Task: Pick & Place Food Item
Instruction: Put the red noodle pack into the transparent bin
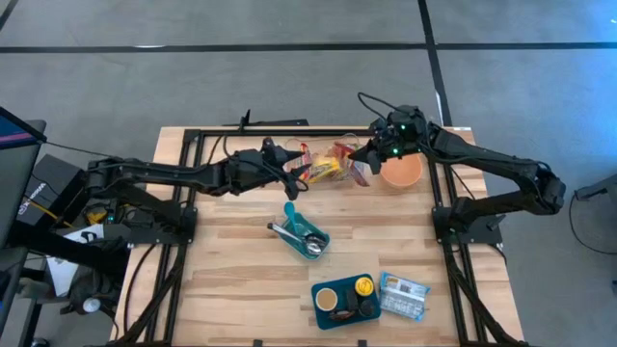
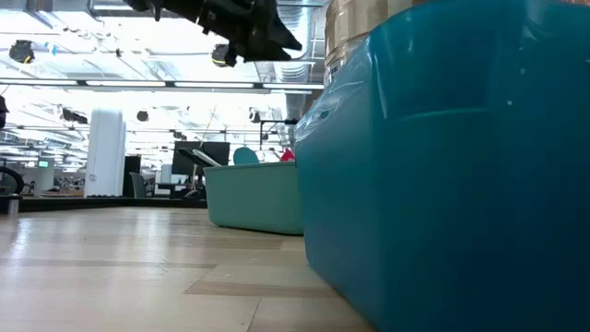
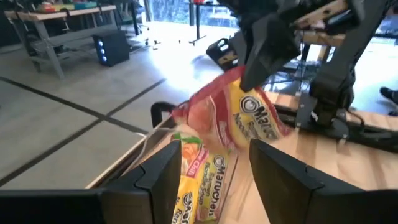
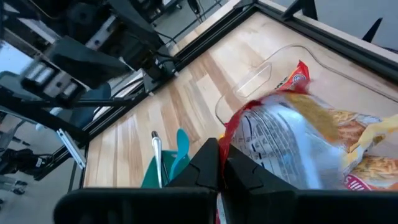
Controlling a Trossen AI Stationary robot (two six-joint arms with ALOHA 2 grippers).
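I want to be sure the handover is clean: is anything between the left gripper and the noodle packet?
Nothing visible is. The left gripper stands open well short of the lower yellow-and-red plastic noodle packet, while the right gripper is shut on the edge of a second red-and-yellow noodle packet, held just beyond it.

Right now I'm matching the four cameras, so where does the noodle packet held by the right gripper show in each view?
High view: noodle packet, top centre, beside the orange bowl.
Low view: not in it.
Left wrist view: centre, hanging from the right gripper.
Right wrist view: right half.
Shared landmark: the second packet, beyond the left gripper.
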